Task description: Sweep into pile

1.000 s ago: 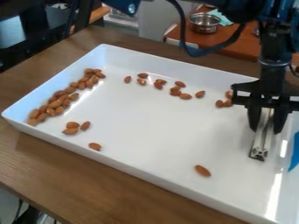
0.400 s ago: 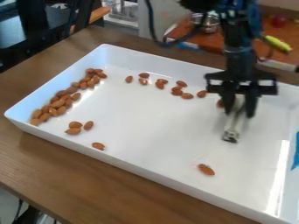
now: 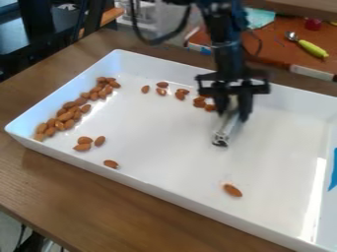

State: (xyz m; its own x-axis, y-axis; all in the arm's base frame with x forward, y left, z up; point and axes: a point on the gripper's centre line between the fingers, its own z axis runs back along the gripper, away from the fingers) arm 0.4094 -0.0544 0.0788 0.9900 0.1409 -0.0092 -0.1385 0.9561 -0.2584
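- Gripper [image 3: 233, 114]: clamped on metal bar [image 3: 225, 132], over far part of white tray [image 3: 158, 135], right of centre.
- Almonds [image 3: 66, 116]: dense band along left wall; loose row by far wall; four toward near left; one alone, near right.

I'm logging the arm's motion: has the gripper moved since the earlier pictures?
Yes: against the tray, the gripper has shifted leftward in the view, toward the almonds lined along the left wall.
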